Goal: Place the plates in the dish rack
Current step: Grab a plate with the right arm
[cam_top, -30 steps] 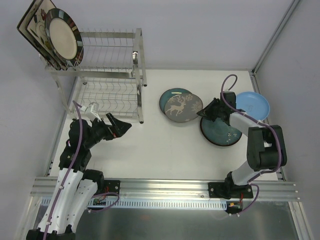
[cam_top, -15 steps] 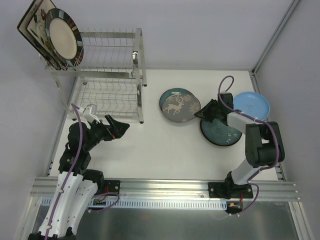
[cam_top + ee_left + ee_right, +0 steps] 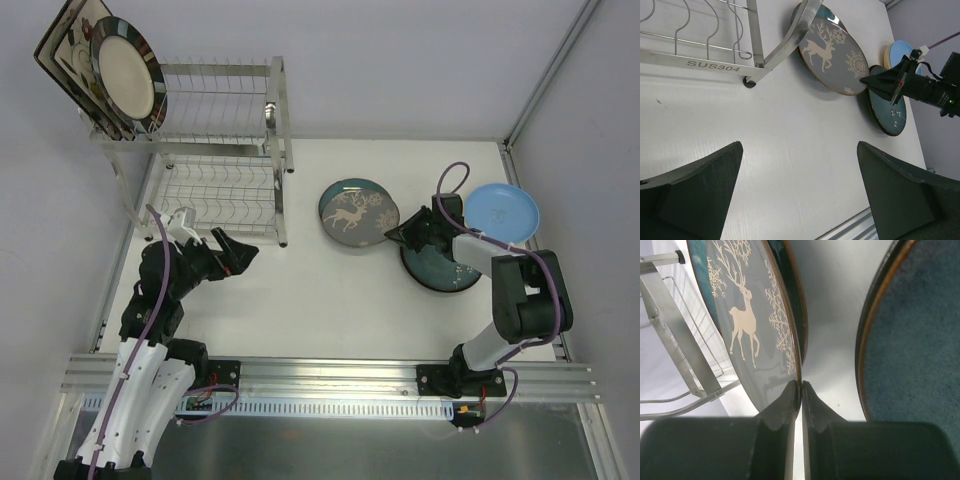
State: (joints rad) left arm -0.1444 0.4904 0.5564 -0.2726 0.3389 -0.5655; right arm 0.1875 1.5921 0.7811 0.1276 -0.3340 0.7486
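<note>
The right tool point(image 3: 801, 384), shut, tips against the deer plate point(image 3: 746, 315) rim; left tool point(image 3: 799, 150) wide open.

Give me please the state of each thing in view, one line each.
left gripper, open, holding nothing.
right gripper, shut on the rim of the reindeer plate.
reindeer plate, resting on a second plate, rim pinched.
dark teal plate, lying flat.
light blue plate, lying flat.
racked plates, standing on edge in the top tier.
dish rack, upright, lower tier without plates.
</note>
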